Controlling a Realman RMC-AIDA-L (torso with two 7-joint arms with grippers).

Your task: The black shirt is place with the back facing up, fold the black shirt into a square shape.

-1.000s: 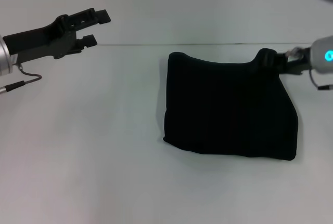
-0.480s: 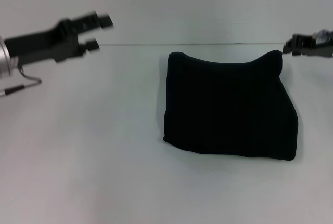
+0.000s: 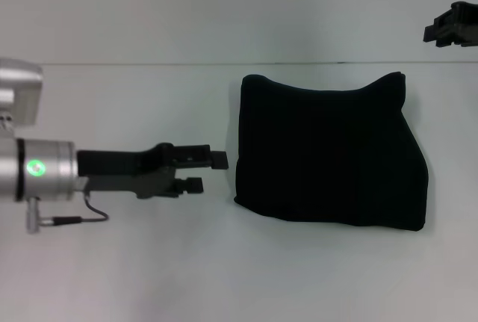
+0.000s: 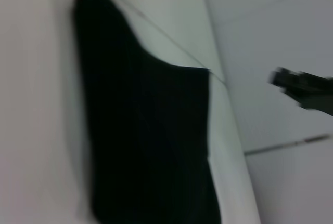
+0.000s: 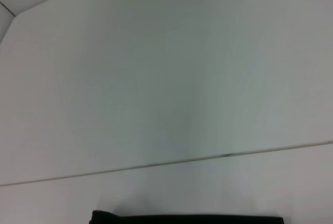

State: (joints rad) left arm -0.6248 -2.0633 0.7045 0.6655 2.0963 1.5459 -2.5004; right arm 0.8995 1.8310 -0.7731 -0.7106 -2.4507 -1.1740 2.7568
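1. The black shirt [image 3: 328, 154] lies folded into a rough square on the white worktop [image 3: 134, 262], right of centre.
2. The left gripper [image 3: 205, 172] hovers just beside its left edge, jaws fully open, empty.
3. The right gripper [image 3: 452, 27] is raised at the far right corner; I cannot tell its jaws' state.

White table [image 3: 134, 262], plain and matte, filling the head view; crossed by a thin dark seam, the white surface going on beyond it. Directly on it, only the black shirt [image 3: 328, 154], folded into a rough, thick square, lying right of centre and close to the seam. Two far corners of the cloth bunched up into small peaks, the edge between them sagging; near edge slightly bowed, near right corner flared outward. Flat on the surface, no lettering showing. Bare white table on the left side and along the near edge. Same dark cloth [image 4: 145, 146] on white table in the left wrist view; a thin strip of it [image 5: 187, 218] in the right wrist view.
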